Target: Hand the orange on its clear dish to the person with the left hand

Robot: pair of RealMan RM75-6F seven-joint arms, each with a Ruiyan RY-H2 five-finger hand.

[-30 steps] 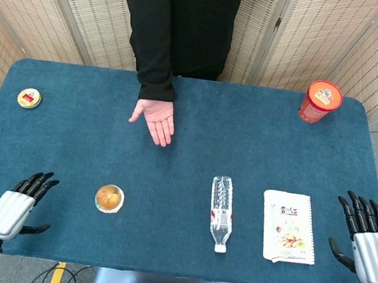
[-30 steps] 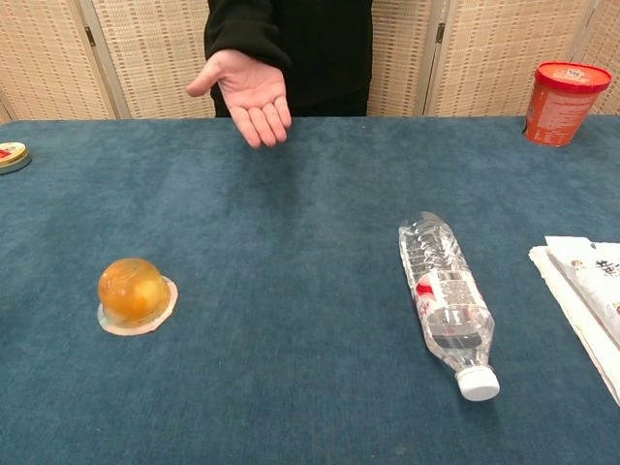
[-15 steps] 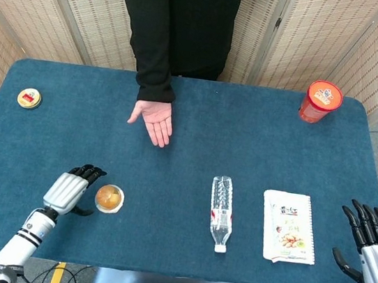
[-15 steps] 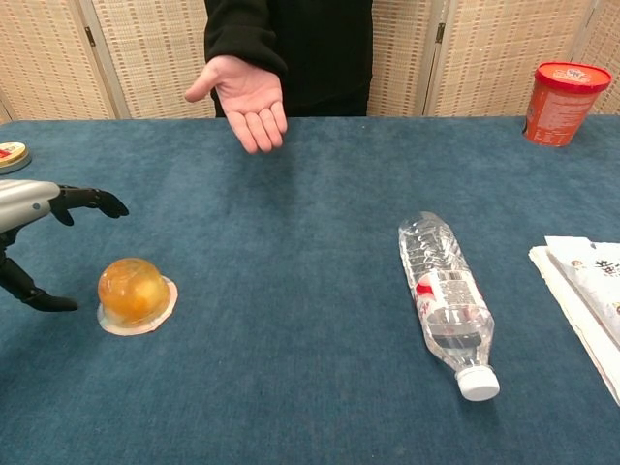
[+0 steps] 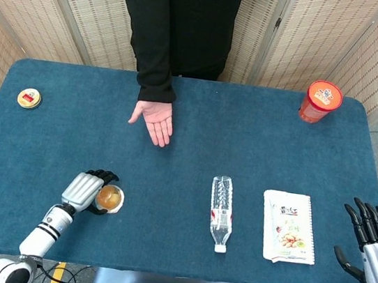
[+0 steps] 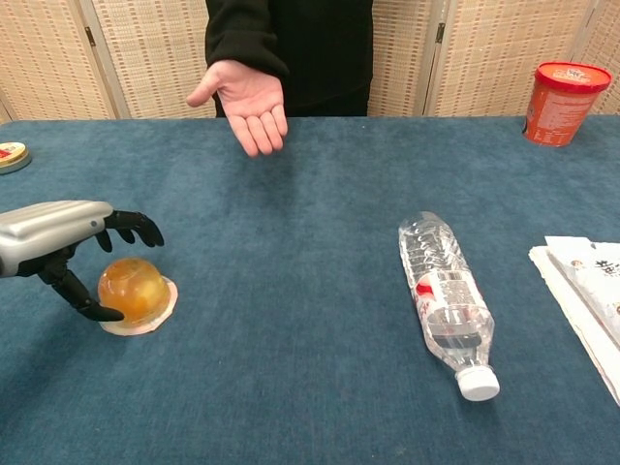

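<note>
Left hand (image 6: 73, 254) now cupping orange (image 6: 131, 290)

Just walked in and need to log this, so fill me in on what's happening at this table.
The robot's left hand is at the orange on its clear dish, fingers spread around it but not yet gripping; it sits on the blue table. A person's open palm waits across the table. The right hand hangs open at the table's edge, away from the water bottle and snack packet.

Domed orange dish (image 5: 109, 198) (image 6: 133, 292) flat on table
</note>
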